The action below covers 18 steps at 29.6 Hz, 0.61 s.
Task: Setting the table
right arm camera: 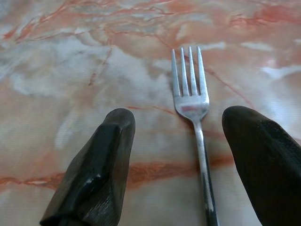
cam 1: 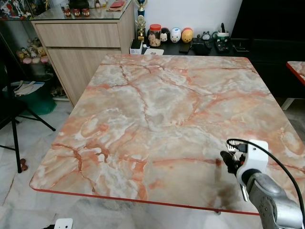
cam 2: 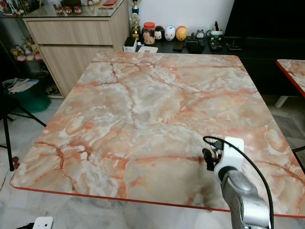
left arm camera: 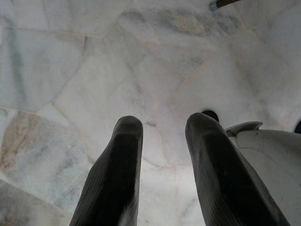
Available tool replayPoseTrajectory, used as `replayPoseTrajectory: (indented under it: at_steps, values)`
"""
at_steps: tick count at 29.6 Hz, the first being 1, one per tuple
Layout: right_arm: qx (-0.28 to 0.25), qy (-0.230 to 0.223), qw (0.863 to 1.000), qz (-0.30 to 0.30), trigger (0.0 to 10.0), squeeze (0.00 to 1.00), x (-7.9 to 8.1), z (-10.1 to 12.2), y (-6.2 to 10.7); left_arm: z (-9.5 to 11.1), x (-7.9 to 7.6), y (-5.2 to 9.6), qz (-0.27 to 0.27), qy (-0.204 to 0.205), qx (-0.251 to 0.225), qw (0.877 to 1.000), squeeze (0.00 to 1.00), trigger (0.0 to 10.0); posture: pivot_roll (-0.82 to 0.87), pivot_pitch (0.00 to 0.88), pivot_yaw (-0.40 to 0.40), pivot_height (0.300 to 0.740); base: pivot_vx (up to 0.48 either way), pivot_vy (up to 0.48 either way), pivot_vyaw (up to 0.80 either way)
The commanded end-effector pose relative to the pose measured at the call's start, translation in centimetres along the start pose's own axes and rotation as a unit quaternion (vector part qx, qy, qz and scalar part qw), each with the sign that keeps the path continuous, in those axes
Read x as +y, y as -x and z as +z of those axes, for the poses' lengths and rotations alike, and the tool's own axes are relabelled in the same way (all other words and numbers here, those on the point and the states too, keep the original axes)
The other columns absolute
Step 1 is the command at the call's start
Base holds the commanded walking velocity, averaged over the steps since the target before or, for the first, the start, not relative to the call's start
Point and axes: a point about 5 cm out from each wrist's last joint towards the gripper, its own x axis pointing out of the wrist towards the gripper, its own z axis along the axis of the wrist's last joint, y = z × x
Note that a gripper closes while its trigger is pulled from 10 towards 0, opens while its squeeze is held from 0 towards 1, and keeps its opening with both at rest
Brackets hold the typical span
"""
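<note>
Marble tabletop is lying bare under the right hand, whose fingers are standing apart around the fork lying flat between them, which risks skidding if nudged, while the left hand, fingers apart, is hanging over the floor.

Pink-veined marble table, silver fork flat on it.
</note>
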Motion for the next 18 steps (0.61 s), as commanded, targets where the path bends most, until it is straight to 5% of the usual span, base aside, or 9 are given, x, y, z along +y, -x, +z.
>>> replayPoseTrajectory:
  at_steps: [1, 18]
  values:
    - [0.003, 0.003, 1.000, 0.002, 10.0, 0.00, 0.07, -0.06, -0.20, 0.08, -0.11, -0.01, -0.001, -0.010, -0.003, 1.000, 0.00, 10.0, 0.02, 0.000, 0.005, 0.740, 0.000, 0.000, 0.00]
    - [0.010, 0.004, 1.000, -0.008, 10.0, 0.00, -0.25, -0.26, -0.51, 0.09, -0.17, -0.03, -0.001, -0.008, -0.003, 1.000, 0.00, 10.0, 0.02, 0.016, 0.003, 0.740, 0.000, 0.000, 0.00]
